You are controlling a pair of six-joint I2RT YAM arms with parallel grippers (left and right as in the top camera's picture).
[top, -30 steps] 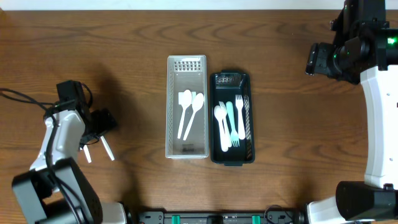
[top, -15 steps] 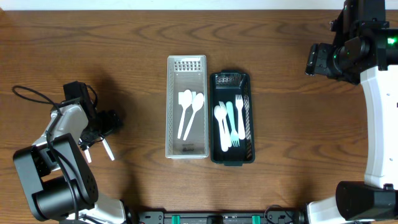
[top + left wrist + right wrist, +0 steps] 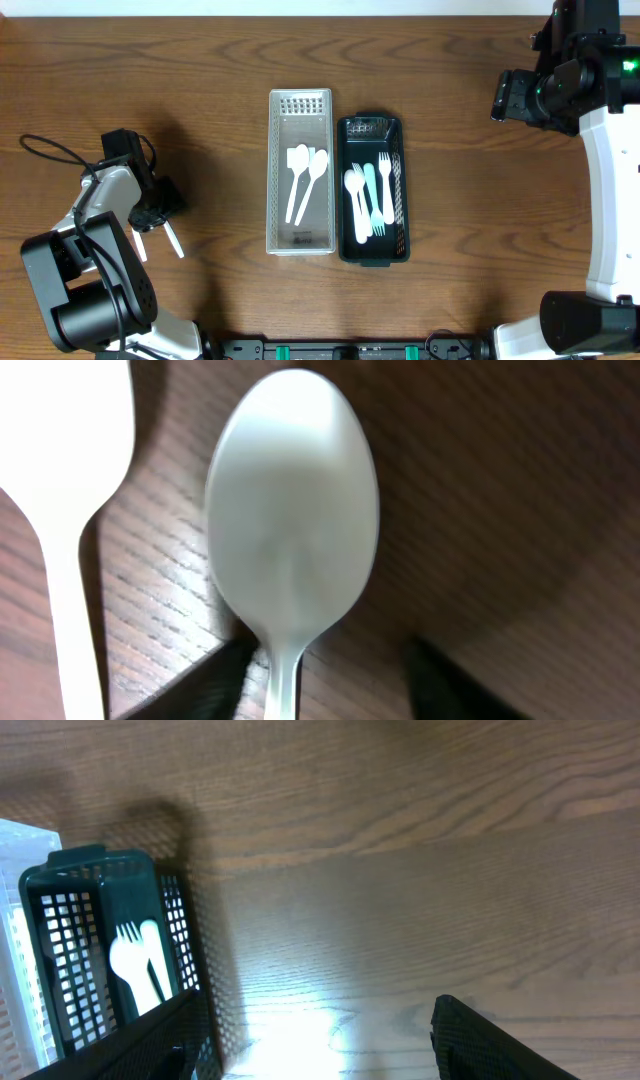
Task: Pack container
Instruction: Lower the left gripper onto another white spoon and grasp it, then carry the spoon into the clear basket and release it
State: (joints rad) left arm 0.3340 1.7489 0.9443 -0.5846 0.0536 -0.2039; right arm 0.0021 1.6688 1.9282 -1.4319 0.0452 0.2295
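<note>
Centrally, clear tray (image 3: 300, 228) sits on wood table (image 3: 200, 60) w/ two white spoons (image 3: 305, 178) inside, side by side, bowls toward tray's perforated end. Dark green basket (image 3: 372, 258) touches tray's right long side and holds several forks (image 3: 372, 195), white plus one teal, lying lengthwise. Well left of tray, left gripper (image 3: 330, 680) is low over a loose spoon (image 3: 290, 530) on the table. Its fingers (image 3: 215, 682) are apart and straddle the spoon's handle, nothing clamped; one finger is close by the handle, the other clearly off it. A 2nd white utensil (image 3: 60, 470) lies just beside that spoon, not touching. Right gripper (image 3: 315, 1040) hangs far right of tray, beyond the basket and toward the table's far edge, fingers (image 3: 490, 1040) spread wide over bare wood, empty; basket's corner shows at left of right wrist view.
</note>
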